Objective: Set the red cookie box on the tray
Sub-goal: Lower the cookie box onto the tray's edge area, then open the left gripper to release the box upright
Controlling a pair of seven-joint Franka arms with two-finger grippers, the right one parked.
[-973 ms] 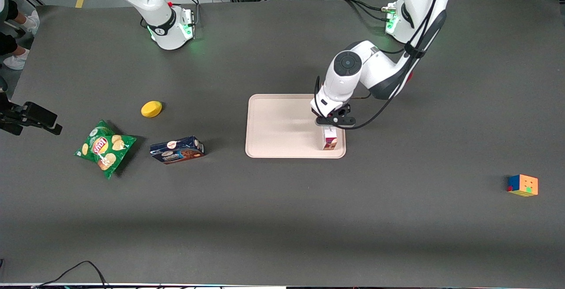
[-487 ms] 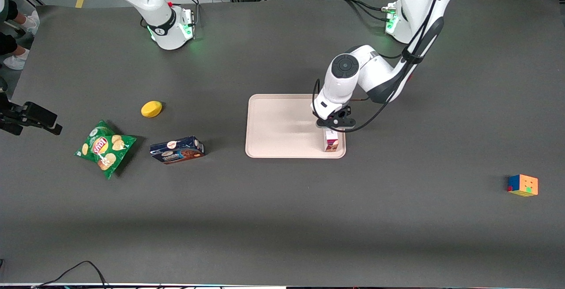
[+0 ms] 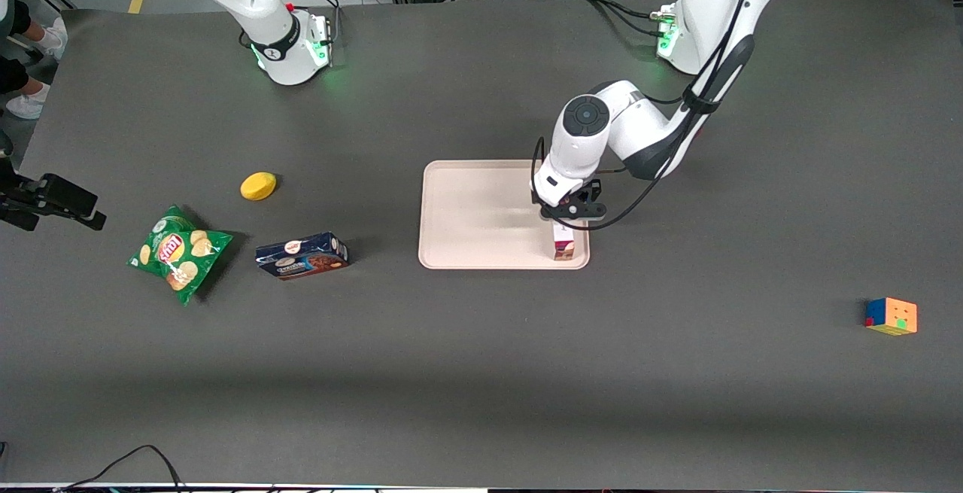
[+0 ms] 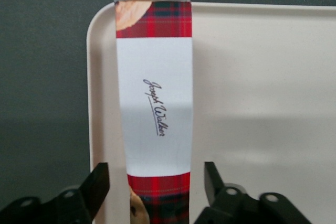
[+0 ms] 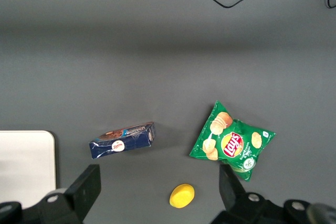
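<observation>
Here the red cookie box (image 3: 563,244) lies flat on the tray (image 3: 474,214), in the tray's corner nearest the front camera at the working arm's end; in the front view that is just right of the frame's centre. Its long side runs along the tray's short rim, close beside it. The wrist camera shows the box's (image 4: 155,114) white panel with a script logo, red plaid bands at both ends, and the tray's (image 4: 262,103) rounded corner beside the box's end.

The gripper (image 3: 566,211) hangs directly above the box's end that lies farther from the front camera. In the wrist view its (image 4: 156,182) two black fingers (image 4: 96,187) stand spread to either side of the box with a visible gap on each side, so they are released and touch nothing.

The other things lie toward the parked arm's end of the table, in the left part of the front frame. A dark blue cookie box (image 3: 302,255) is nearest to the tray, well apart from it. A green chip bag (image 3: 177,253) lies farther along, and a yellow lemon-shaped thing (image 3: 258,186) sits above both in the frame, farther from the front camera. At the lower right of the front frame, well apart from the tray, sits a coloured cube (image 3: 891,316).
</observation>
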